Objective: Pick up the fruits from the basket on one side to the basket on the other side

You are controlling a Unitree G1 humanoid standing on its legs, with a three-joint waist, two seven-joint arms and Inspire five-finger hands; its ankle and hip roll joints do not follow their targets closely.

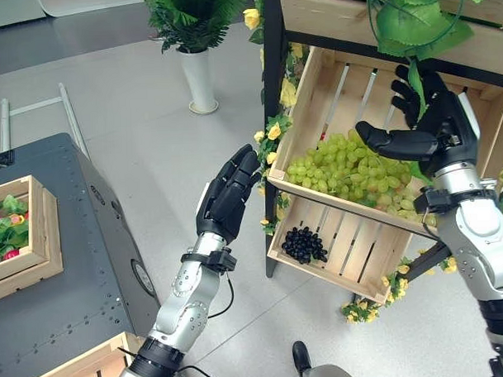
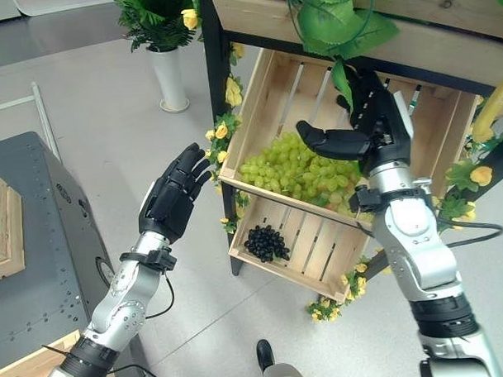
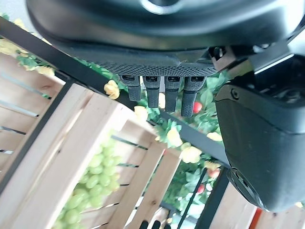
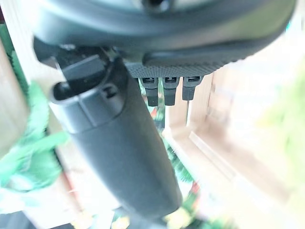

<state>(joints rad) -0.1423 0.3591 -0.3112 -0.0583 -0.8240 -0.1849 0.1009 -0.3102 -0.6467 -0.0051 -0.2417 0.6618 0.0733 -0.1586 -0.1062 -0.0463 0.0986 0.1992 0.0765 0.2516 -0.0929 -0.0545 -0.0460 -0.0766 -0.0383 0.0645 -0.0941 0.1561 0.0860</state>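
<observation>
Silver-grey arms, dark robot hand (image 1: pixel 228 193)

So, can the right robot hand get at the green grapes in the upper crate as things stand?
Probably yes. The right robot hand hangs open just above the green grapes, inside the upper crate, and nothing lies between them. A hanging leaf beside its fingers looks unlikely to block it.

Head cameras look down at the crate (image 1: pixel 373 110); wrist cameras sit close behind fingers.

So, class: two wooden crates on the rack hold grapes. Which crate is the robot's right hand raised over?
The upper crate, holding green grapes. The open right hand is above that pile, while the lower crate, with dark grapes, sits beneath.
</observation>
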